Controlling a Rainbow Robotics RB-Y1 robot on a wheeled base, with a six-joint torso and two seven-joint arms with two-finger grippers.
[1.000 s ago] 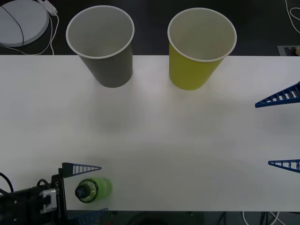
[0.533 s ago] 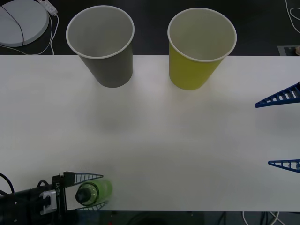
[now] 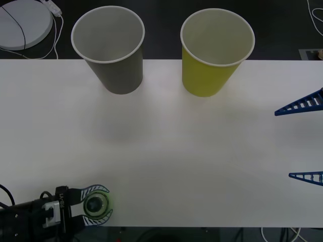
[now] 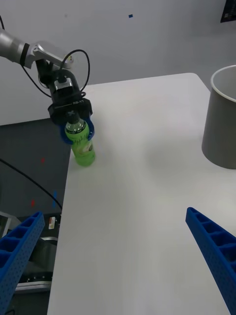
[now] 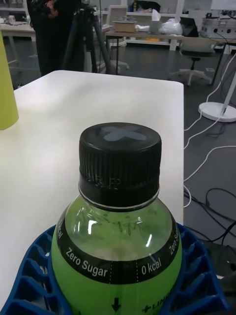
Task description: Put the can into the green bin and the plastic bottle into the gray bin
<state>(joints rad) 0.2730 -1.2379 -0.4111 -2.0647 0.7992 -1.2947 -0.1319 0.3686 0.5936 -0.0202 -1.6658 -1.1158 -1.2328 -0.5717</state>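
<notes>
The plastic bottle (image 3: pixel 96 204) stands upright at the table's near left corner, with green liquid and a black cap. My left gripper (image 3: pixel 107 204) is shut on the plastic bottle, its blue fingers wrapped around the shoulder below the cap (image 5: pixel 120 157). The right wrist view shows the same grasp on the plastic bottle (image 4: pixel 81 143). At the table's right edge my right gripper (image 3: pixel 283 144) hangs open and holds nothing. The gray bin (image 3: pixel 108 48) stands at the back left and the green bin (image 3: pixel 217 50) at the back right, both upright. The can is out of view.
The white table (image 3: pixel 176 151) stretches bare between the bottle and the bins. A round white base with a cable (image 3: pixel 22 22) lies on the floor beyond the far left corner. The table's front edge runs just beside the bottle.
My left gripper's fingers have closed from wide apart onto the bottle. The bottle now stands between them. The right arm has not moved.
</notes>
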